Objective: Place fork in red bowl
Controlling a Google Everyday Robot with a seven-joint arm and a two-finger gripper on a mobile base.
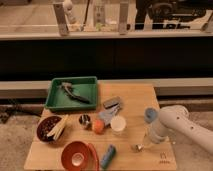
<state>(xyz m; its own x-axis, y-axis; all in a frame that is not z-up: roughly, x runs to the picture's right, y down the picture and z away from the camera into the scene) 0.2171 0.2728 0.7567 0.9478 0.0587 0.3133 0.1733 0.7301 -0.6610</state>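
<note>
Nearby, end effector [141,146] low over table [145,97], finger state unclear, white cup [118,124] and blue cylinder [107,156] right of red bowl [76,155]

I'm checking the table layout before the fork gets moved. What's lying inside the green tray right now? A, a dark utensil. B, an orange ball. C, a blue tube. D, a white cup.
A: a dark utensil lies across the green tray, while the white cup stands on the table outside it. The gripper is low at the table's right front, far from the tray.
</note>
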